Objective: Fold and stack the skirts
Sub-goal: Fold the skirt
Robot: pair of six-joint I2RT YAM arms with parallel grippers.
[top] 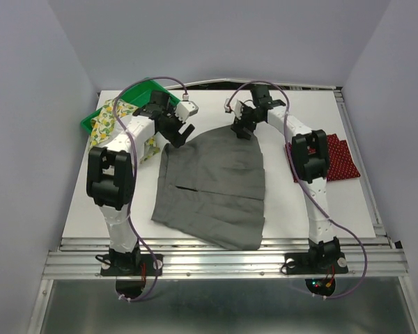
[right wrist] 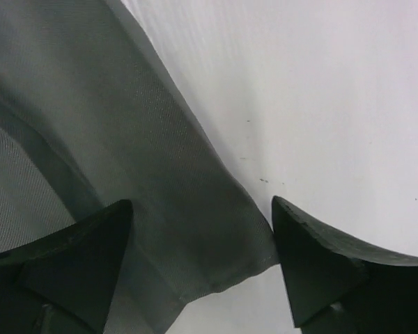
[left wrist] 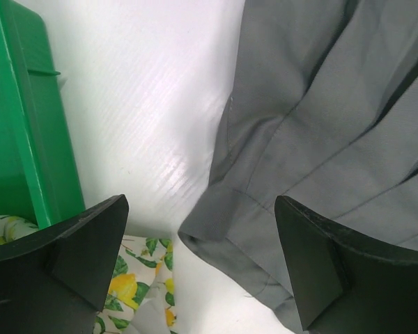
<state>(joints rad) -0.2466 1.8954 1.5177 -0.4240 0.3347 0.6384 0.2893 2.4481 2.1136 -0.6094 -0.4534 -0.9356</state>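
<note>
The grey skirt point(top: 212, 184) lies spread flat in the middle of the white table. My left gripper point(top: 179, 133) is open just above its far left corner, which shows between the fingers in the left wrist view point(left wrist: 265, 202). My right gripper point(top: 242, 129) is open over the far right corner point(right wrist: 195, 229). The lemon-print skirt point(top: 115, 118) hangs out of the green tray and shows in the left wrist view point(left wrist: 143, 285). The dark red dotted skirt point(top: 331, 158) lies folded at the right, partly hidden by the right arm.
A green plastic tray point(top: 129, 97) stands at the far left corner of the table; its wall shows in the left wrist view point(left wrist: 35, 125). Bare white table point(top: 216, 104) lies beyond the grey skirt. The arm bases sit on the metal rail point(top: 223, 261) at the near edge.
</note>
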